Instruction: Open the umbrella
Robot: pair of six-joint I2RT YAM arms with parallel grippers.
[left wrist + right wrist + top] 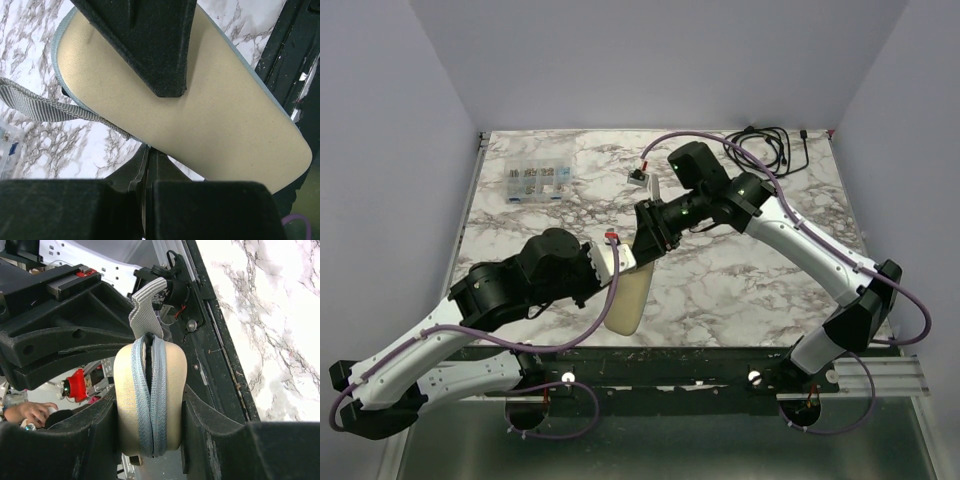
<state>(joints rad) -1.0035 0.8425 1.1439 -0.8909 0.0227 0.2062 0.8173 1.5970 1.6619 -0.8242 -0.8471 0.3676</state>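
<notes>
The umbrella [628,295] is in its cream-beige sleeve, a long oblong bundle hanging tilted over the table's front part. My right gripper [642,240] is shut on its upper end. In the right wrist view both fingers press the sleeve's sides [172,390], and the grey-blue zipper seam [151,405] faces the camera. A grey woven strap [146,310] hangs from that end. My left gripper [146,152] is shut, its tips meeting right at the sleeve's long edge [200,115]. Whether it pinches anything is hidden. No dark canopy shows.
A small clear compartment box [533,182] lies at the back left of the marble table [740,280]. A coiled black cable [768,146] lies at the back right, and my right wrist camera [640,175] sits behind the grippers. A black rail [720,360] runs along the front edge.
</notes>
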